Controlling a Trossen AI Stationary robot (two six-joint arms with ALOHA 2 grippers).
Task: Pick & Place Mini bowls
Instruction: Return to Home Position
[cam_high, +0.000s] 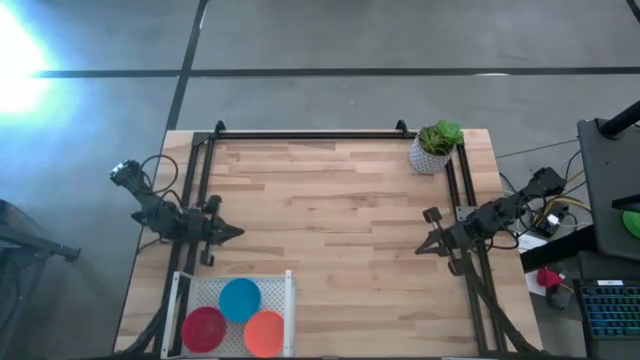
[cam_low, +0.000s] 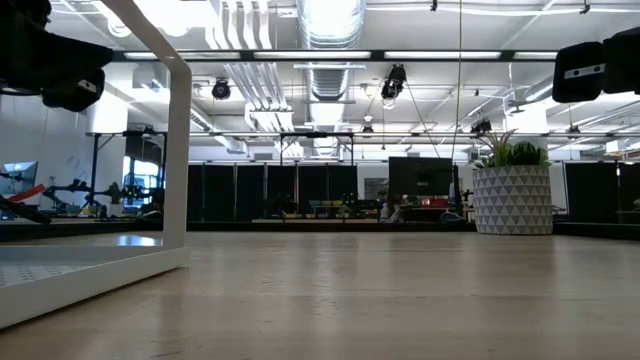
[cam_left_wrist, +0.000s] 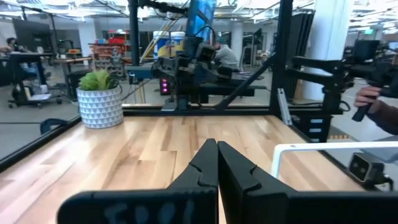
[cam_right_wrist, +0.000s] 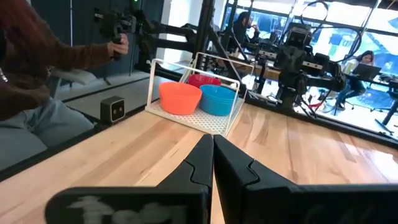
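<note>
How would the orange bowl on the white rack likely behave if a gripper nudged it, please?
Probably light: the orange bowl looks like thin plastic. Wide and low, it should slide rather than tip. The blue bowl beside it would likely stop it.

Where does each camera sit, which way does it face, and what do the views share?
High view: overhead, straight down on the table; left gripper and right gripper at its sides.
Low view: table height, level past the white rack toward the plant pot; left arm, right arm in upper corners.
Left wrist view: faces the plant pot; left gripper shut.
Right wrist view: faces the rack's orange bowl, blue bowl, red bowl; right gripper shut.
Shared: the rack, in all four.
</note>
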